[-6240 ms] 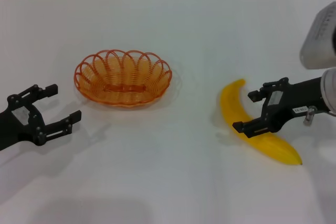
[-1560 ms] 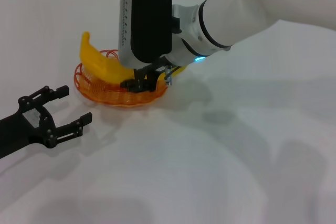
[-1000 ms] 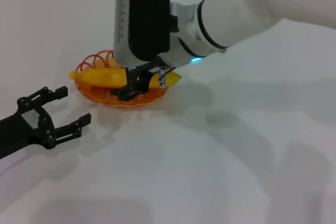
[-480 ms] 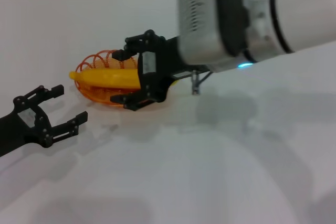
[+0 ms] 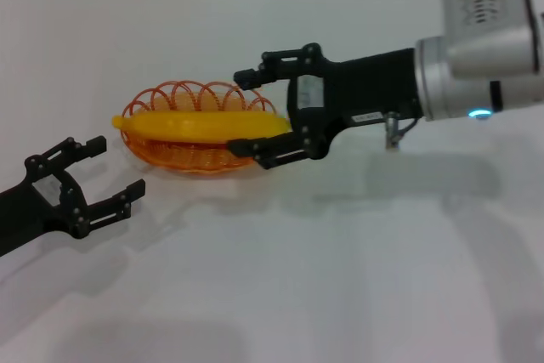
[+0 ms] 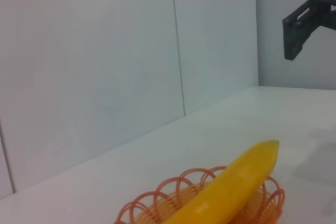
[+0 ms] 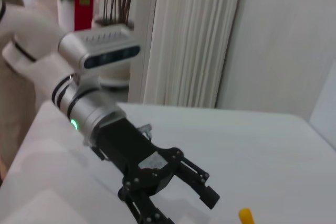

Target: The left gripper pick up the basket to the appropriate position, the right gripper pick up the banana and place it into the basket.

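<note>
One step remains doubtful: banana (image 5: 204, 127) lies across basket (image 5: 197, 127) (unlifted); right gripper (image 5: 255, 112) and left gripper (image 5: 106, 171) jaws open.

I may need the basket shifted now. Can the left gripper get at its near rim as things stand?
Probably yes. The left gripper is open beside the basket with bare table between; the right gripper sits at the far end, by the banana.

head view looks down from above; left wrist view, low, shares the basket (image 5: 200, 127).
</note>
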